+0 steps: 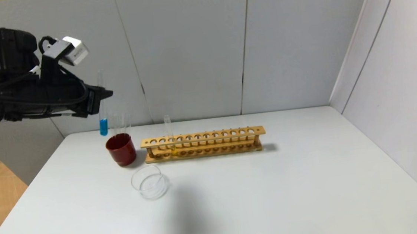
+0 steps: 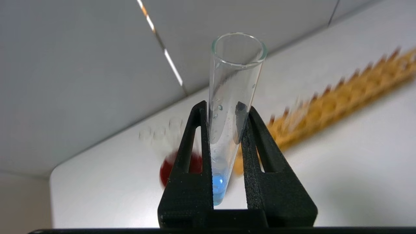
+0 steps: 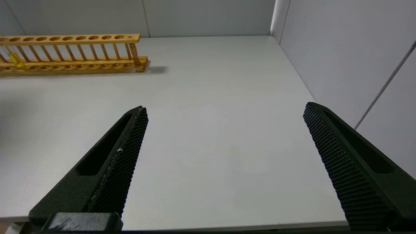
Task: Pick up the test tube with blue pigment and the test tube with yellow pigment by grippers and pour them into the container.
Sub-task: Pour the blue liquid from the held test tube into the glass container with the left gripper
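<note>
Progress: blue tube is lifted, nothing is poured yet; the yellow one waits in the rack.
Wooden rack with a row of holes point(image 1: 203, 144): stands below and to the right of the left jaws.
Left gripper point(image 1: 99, 95): jaws pinching the slim clear glass test tube with blue pigment point(image 1: 101, 103), upright, above the dark red cylindrical cup point(image 1: 121, 149).
Right gripper point(image 3: 224, 130): jaws spread wide, nothing between them.
Shallow round clear glass container point(image 1: 150, 182): looks empty, below the left jaws, nearer the robot.
Slim glass test tube with yellow pigment point(image 1: 169, 135): upright in the rack.
</note>
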Controlling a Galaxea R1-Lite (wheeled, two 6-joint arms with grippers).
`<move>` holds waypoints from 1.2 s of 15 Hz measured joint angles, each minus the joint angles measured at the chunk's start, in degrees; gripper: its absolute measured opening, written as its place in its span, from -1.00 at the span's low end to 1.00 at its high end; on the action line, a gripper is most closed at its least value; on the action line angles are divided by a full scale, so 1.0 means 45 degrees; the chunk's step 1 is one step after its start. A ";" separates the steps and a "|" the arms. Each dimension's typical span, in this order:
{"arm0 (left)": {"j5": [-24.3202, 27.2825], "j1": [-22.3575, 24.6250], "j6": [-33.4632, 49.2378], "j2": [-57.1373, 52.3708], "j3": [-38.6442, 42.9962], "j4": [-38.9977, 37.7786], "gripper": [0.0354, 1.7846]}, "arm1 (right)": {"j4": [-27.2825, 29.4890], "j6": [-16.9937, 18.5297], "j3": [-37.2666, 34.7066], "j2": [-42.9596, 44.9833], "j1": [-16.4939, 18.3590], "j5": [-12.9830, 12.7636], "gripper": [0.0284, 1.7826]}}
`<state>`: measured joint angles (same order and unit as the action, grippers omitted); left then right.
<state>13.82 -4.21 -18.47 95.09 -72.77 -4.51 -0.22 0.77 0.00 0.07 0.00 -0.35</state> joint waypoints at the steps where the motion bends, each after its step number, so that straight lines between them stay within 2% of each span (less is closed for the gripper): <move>1: 0.0003 0.0209 -0.0704 -0.0398 0.0859 0.0019 -0.68 | -0.0005 0.0000 0.0000 0.0000 0.0000 0.0000 0.96; 4: -0.0249 0.0585 -0.2362 -0.1376 0.3129 0.0079 -0.68 | -0.0005 0.0000 0.0000 0.0000 0.0000 0.0000 0.96; 8: -0.1089 0.0726 -0.5247 -0.1867 0.4890 0.0019 -0.68 | -0.0005 0.0000 0.0000 0.0000 0.0000 0.0005 0.96; 12: -0.1279 0.0715 -0.7477 -0.1685 0.5838 0.0019 -0.68 | 0.0000 0.0000 0.0000 0.0000 0.0000 0.0005 0.96; 18: -0.3400 0.0209 -0.9089 -0.0005 0.6206 -0.0767 -0.68 | 0.0000 0.0000 0.0000 0.0000 0.0000 0.0005 0.96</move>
<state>-1.48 -3.27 -59.37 95.06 -44.84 -7.96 -0.22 0.77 0.00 0.07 0.00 -0.33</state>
